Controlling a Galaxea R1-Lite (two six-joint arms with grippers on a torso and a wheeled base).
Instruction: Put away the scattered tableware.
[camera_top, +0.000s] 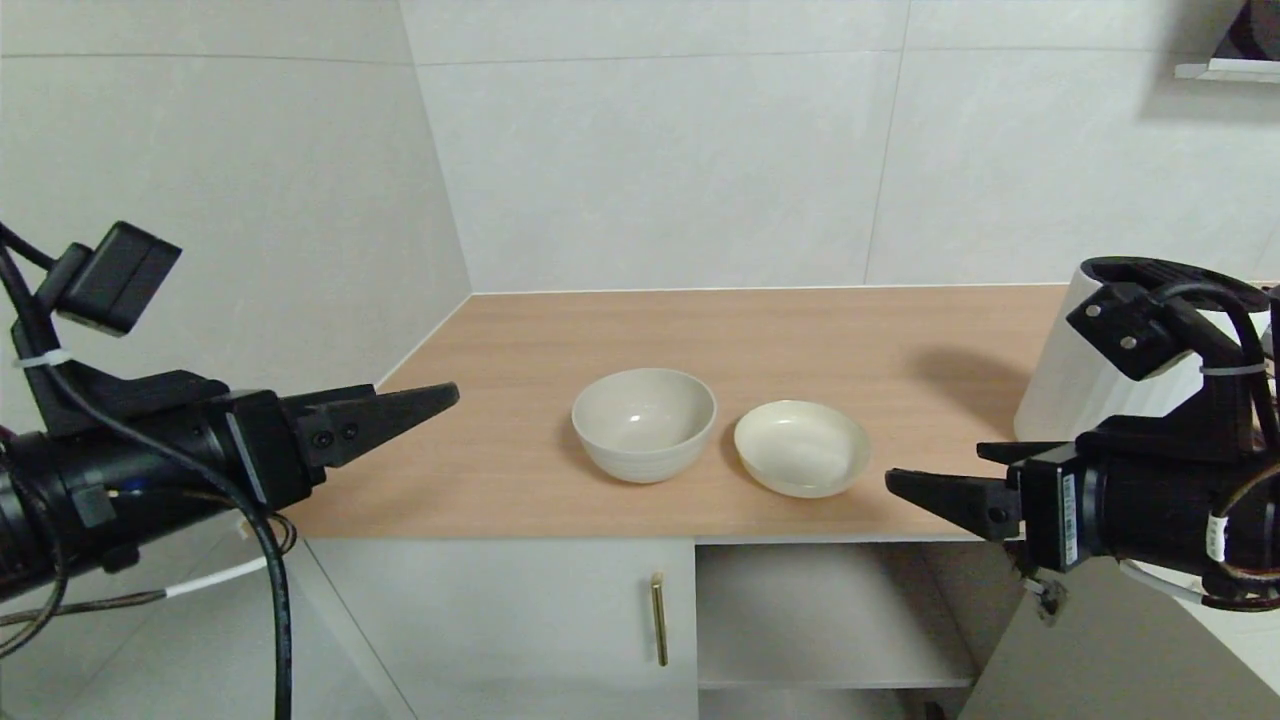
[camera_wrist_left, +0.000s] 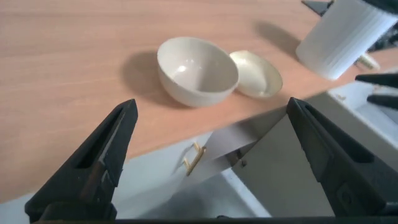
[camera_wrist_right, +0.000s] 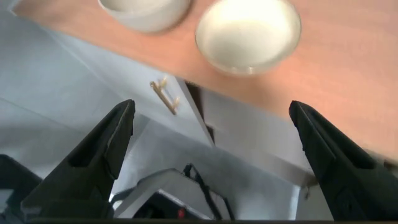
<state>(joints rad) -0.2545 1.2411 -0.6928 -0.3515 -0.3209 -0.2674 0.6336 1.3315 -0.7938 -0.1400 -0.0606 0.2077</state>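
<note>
Fingers wide apart and empty on both arms: left fingers (camera_wrist_left: 102, 155), right fingers (camera_wrist_right: 329, 155). Deep bowl (camera_top: 644, 424) and shallow bowl (camera_top: 801, 447) just beside each other, near tabletop (camera_top: 520, 330) front edge. Risks: gripping one rim nudges neighbour off edge; glazed rim likely slippery.

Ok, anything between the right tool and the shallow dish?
Nothing: in the head view only bare countertop separates the right tool from the shallow dish; the bowl sits on its far side.
</note>
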